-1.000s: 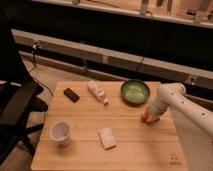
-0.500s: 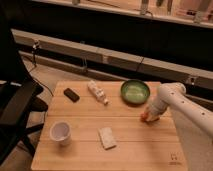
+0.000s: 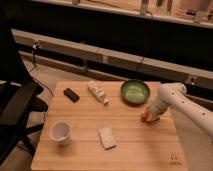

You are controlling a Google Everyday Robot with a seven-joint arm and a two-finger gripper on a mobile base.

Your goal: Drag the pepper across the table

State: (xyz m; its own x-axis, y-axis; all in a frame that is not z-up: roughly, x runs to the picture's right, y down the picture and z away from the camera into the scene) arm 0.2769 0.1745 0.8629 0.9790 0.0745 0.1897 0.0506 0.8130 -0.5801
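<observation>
Touching pepper (image 3: 144, 118), pincer (image 3: 148, 116), table (image 3: 130, 145)

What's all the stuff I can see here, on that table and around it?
table: one, light wood planks, centre of the view
pepper: one, orange-red, near the table's right edge, at the hand
bowl: one, green, back right of the table
bottle: one, pale, lying on its side, back middle
dark flat object: one, black, back left
cup: one, white, front left
pale rectangular block: one, whitish, front middle
chair: one, black, left of the table
arm: one, white, reaching in from the right
hand: one, down at the pepper
</observation>
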